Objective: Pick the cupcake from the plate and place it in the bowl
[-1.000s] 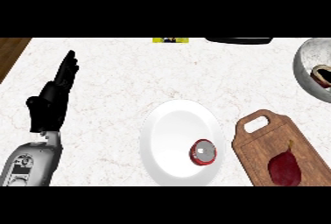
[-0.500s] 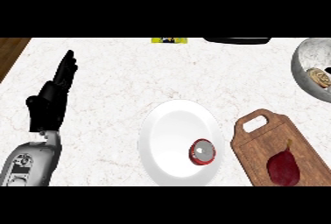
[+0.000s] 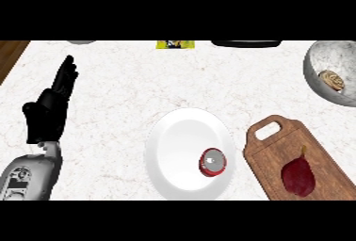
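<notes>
- Head view looked steeply down on a white marbled counter top (image 3: 125, 94).
- The robot's black left hand (image 3: 50, 109) stood at the view's left, resting open above its grey forearm (image 3: 28, 178), fingers straight, held close together and pointing away from the robot, thumb out to the side. It held nothing and touched no object.
- The right hand did not appear.
- A round white plate (image 3: 184, 141) lay near the middle of the counter.
- The small red drink can with silver top (image 3: 213, 162) sat on that plate, toward its lower right rim, well apart from the left hand.
- A brown wooden cutting board with a handle hole (image 3: 278, 141) lay just beside the plate on its right; a dark red, pear-shaped item (image 3: 299, 175) rested on it.
- A grey speckled bowl (image 3: 321, 61) stood at the upper right, cut by the edge, well apart from the plate. A small tan, round item (image 3: 332, 80) lay inside it.
- A yellow object (image 3: 175, 44) and a black object (image 3: 246, 43) showed partly at the far edge; neither could be identified.
</notes>
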